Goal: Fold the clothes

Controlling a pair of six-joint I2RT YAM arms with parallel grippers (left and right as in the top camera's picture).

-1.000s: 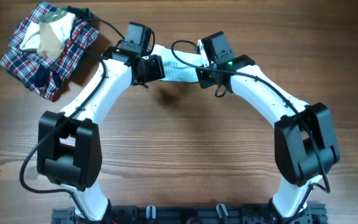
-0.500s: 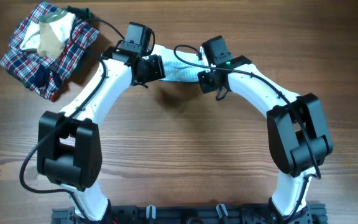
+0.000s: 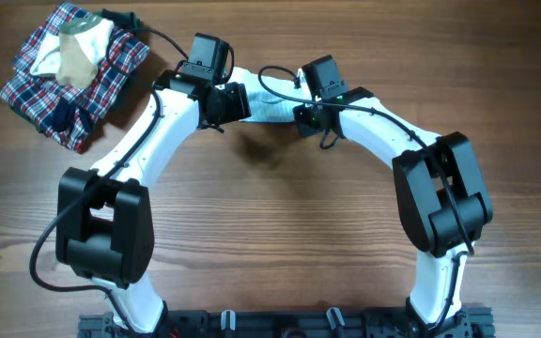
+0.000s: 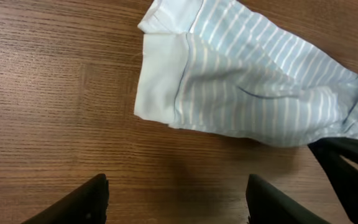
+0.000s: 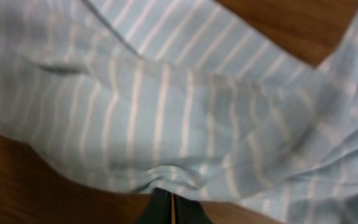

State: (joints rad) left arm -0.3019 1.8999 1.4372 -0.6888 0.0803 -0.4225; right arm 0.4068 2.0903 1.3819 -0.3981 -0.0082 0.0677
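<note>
Nearest the camera, the wooden bench [image 3: 280, 225] is bare brown board, with the two arm bases at its near edge. Both arms reach out to the far centre, where the pale blue-white striped garment [image 3: 270, 105] of thin, crinkly fabric lies between them.

The left end effector [image 4: 176, 199] hangs open just short of the cloth, its two dark fingertips spread wide with nothing between them. In its wrist view the pale blue-white striped garment [image 4: 247, 93] lies loose on the wood. A white hemmed band sits at its left end and the right side is drawn up into wrinkles.

The right end effector [image 5: 169, 208] has its fingers pressed together, and the bunched lower edge of the cloth [image 5: 166, 112] appears pinched in them. The fabric is gathered and still rests on the bench at that end.

My judgement is that the folding is at an early stage. The cloth is rumpled, no clean crease or squared stack shows, and the left side is not gripped. It has yet to be spread flat, doubled over and smoothed.

At the far left, well apart from the work, a red-navy-white plaid garment [image 3: 36, 89] lies in a heap with a beige-cream garment [image 3: 78, 54] on top. Neither is folded.

No brand, label or readable writing shows on the cloth, the arms or the bench.
</note>
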